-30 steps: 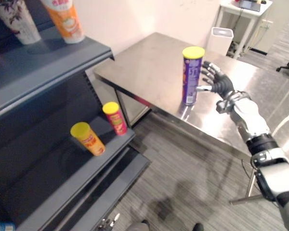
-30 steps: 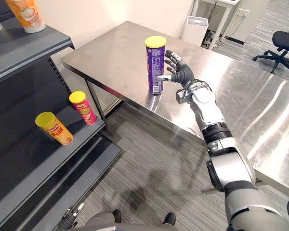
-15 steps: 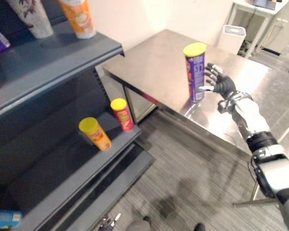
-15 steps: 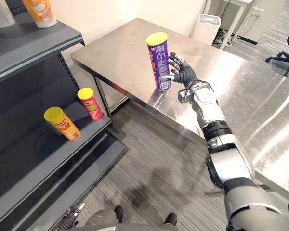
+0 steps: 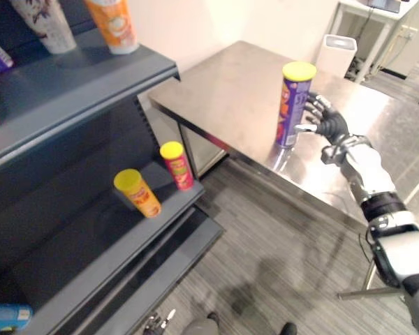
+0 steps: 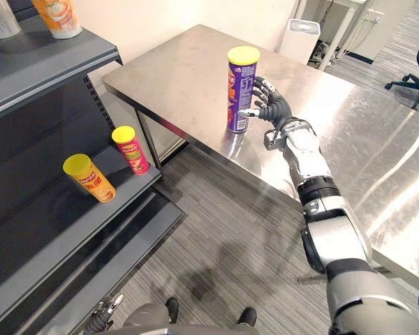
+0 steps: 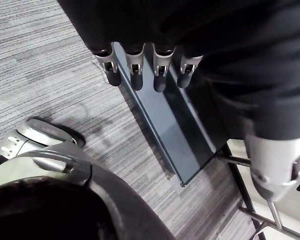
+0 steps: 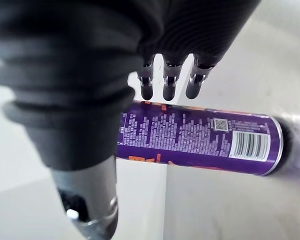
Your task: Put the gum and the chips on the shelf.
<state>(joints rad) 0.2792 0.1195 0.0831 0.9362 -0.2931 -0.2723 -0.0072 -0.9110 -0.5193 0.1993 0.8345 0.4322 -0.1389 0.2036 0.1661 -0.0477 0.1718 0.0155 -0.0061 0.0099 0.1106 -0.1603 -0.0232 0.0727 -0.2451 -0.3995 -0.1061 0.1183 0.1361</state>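
One purple chips can [image 5: 291,105] with a yellow lid stands upright near the front edge of the steel table [image 5: 216,84], the right hand [image 5: 328,125] just beside it with fingers spread. An orange can [image 6: 89,178] and a red can [image 6: 130,150] sit on the dark shelf [image 6: 49,234]. From the left wrist, the left hand [image 7: 135,70] hangs straight-fingered above the floor [image 7: 40,60]. From the right wrist, straight fingers [image 8: 168,85] reach toward the chips can, holding nothing
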